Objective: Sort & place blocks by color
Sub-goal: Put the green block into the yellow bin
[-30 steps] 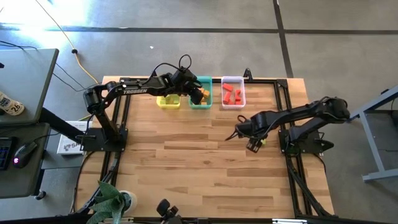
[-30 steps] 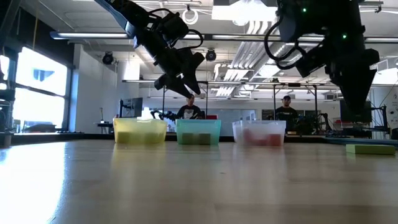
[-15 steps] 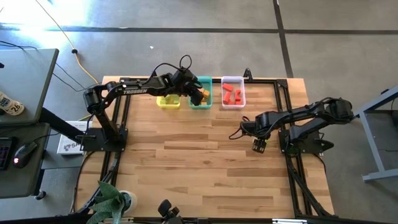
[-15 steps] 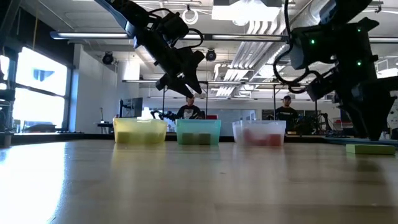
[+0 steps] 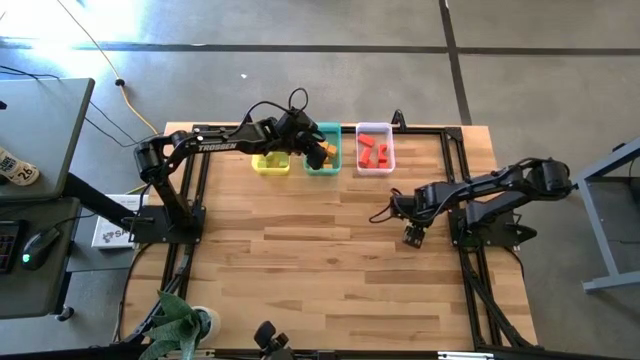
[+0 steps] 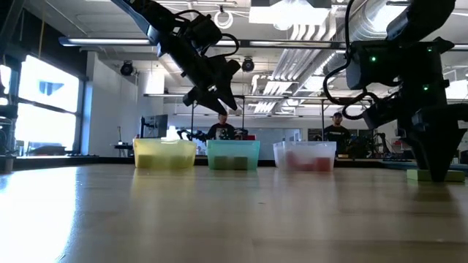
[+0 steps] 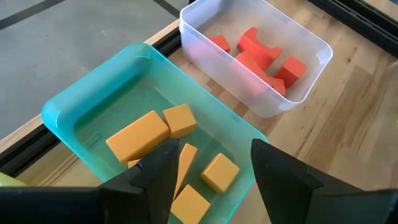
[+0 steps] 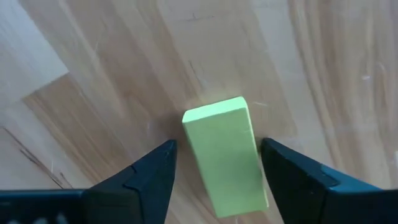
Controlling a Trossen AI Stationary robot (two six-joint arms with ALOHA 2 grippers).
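A wooden bench [image 5: 320, 260] stands on a grey floor, with a big workshop and two people far behind it in the low view. Along the bench's far edge stand three bins, left to right: a yellow bin [image 5: 270, 163], a teal bin [image 5: 322, 152] with orange blocks [image 7: 138, 135], and a clear bin [image 5: 374, 148] with red blocks [image 5: 373, 152].

The left gripper [image 7: 211, 163] hangs above the teal bin, open fairly wide and holding nothing; the orange blocks lie in the bin beneath it. The yellow bin's contents are hard to tell from these views.

Well to the right, near the bench's right edge, the right gripper [image 8: 214, 160] is down at the wood, spread wide on either side of a light green block [image 8: 226, 152]. The block lies flat between the fingers, clear of both, with gaps on each side. It sits somewhat askew to the fingers, with the far end leaning toward the left finger [image 8: 140, 177].

The risk lies here: if the fingers close while the block is angled, one finger may meet a corner first and twist or push it out. A grip set too near one end could let it tip when lifted. Squaring up and centring first would help. The green block most likely belongs in the yellow bin, so a weak hold could fail on that long carry across the bench.
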